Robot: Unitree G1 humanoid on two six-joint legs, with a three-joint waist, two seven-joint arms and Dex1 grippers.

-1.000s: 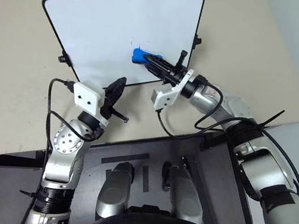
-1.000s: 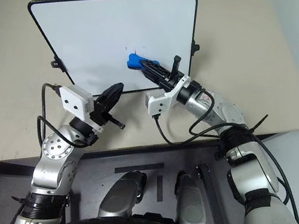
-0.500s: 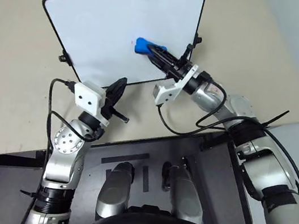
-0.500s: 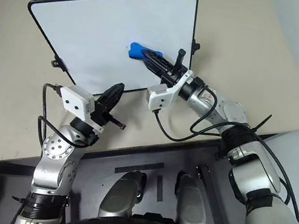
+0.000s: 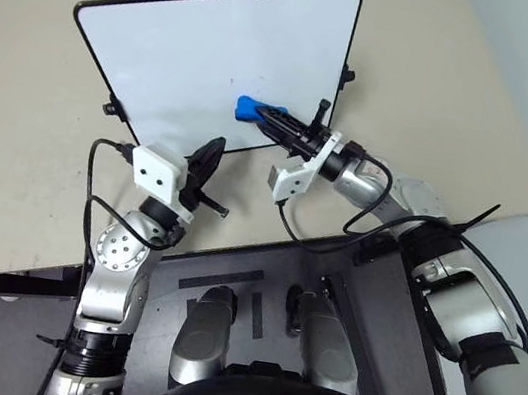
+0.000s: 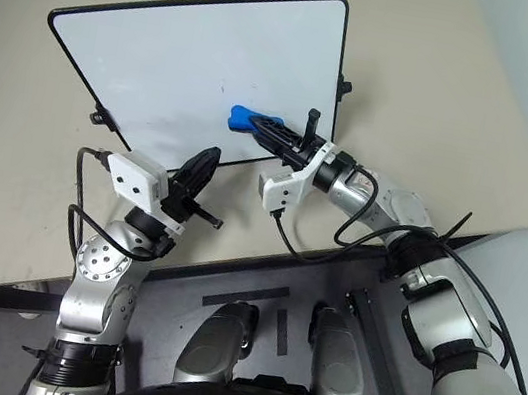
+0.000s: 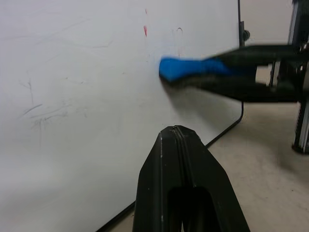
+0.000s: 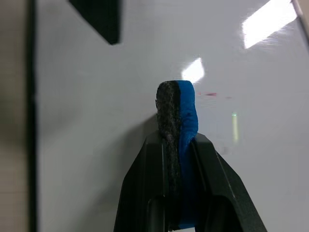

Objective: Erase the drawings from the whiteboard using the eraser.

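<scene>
whiteboard (image 5: 197, 55): large white panel, thin black frame, propped tilted on a beige worktop (image 5: 6, 165). drawings (image 7: 145, 31): a faint red marker trace on the whiteboard, just beside the eraser's tip. eraser (image 5: 248, 107): blue block with dark felt face, against the whiteboard's lower right area, near its bottom edge. right end effector (image 5: 279, 121): black fingers clamped tight on the eraser's rear, reaching in over the whiteboard's bottom right corner. left end effector (image 5: 206, 155): fingers pressed together, holding nothing, hovering just off the whiteboard's bottom edge, apart from the eraser. faint grey smears mark the whiteboard's surface.
</scene>
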